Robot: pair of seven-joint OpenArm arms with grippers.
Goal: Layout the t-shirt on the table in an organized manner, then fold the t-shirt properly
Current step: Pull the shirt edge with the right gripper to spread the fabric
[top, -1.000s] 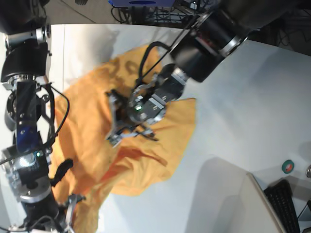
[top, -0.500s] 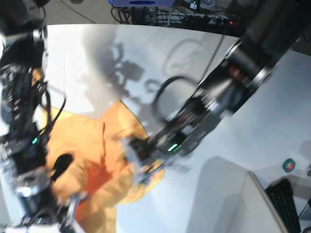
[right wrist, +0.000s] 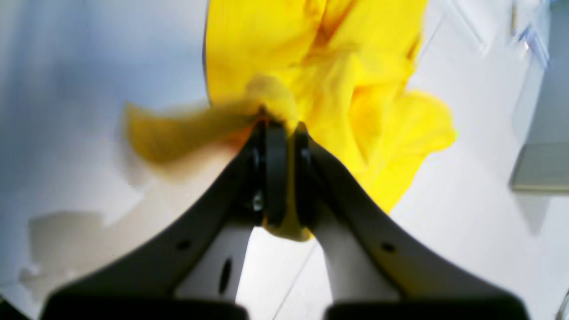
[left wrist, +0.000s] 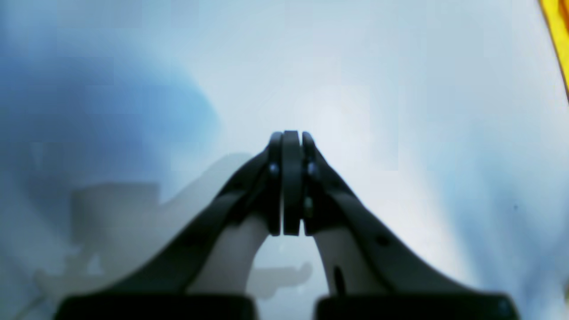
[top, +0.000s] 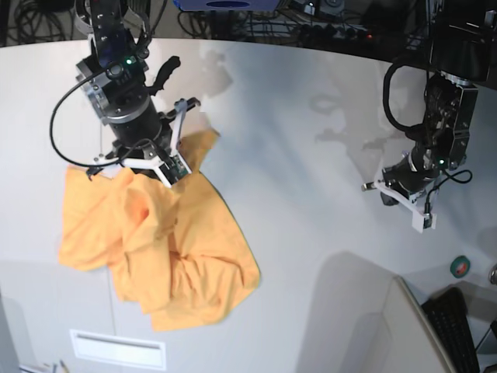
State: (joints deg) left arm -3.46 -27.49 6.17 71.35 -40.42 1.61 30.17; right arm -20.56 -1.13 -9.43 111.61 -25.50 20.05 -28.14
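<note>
Tabletop (top: 311, 124): white surface spreading under everything, carrying a thin dark seam.
T-shirt (top: 167, 249): orange-yellow cloth lying crumpled on the near-left part of the tabletop, one edge rising up toward the right arm.
Right end effector (right wrist: 280, 133): clenching on a bunch of the t-shirt's fabric, with cloth showing between and below the fingers.
Left end effector (left wrist: 291, 142): hanging over bare tabletop well apart from the t-shirt, fingers pressing together on nothing; only a sliver of yellow is showing at the wrist view's upper right corner.
</note>
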